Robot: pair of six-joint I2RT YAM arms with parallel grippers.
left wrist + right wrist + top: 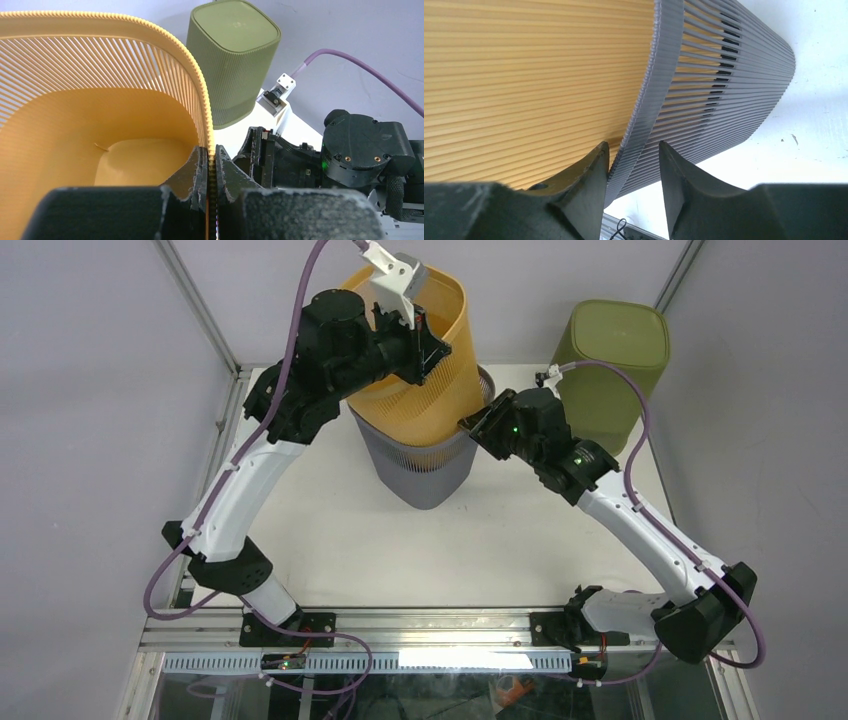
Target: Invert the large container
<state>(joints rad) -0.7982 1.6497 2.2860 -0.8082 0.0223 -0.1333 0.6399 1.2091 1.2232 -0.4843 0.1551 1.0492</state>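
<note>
Grey ribbed plastic marks what I take to be the large container, since the orange container [415, 390] nests inside it; the grey container [425, 475] stands upright and mouth-up on the worktop [500, 530], about midway between the left and right edges and nearer the far edge than the near one. It cannot be turned over cleanly while the orange one sits in it, which likely explains both grips.

The left jaws are pressed together on the orange container's rim [207, 115], one finger inside the wall and one outside; held this way, it leans toward the far left with its base down in the grey mouth, seemingly being drawn out.

The right jaws stand spread astride the grey container's rim [646, 90] on its right side; one finger sits in the gap between orange wall and grey wall, near or touching the rim, and the other hangs outside with clear space to the ribs, so nothing is pinched yet. That placement probably serves to keep the grey container down while the orange one is pulled free.

An olive-green container [610, 360] stands at the far right corner, closed face up, apart from both arms; the flip itself is not yet begun.
</note>
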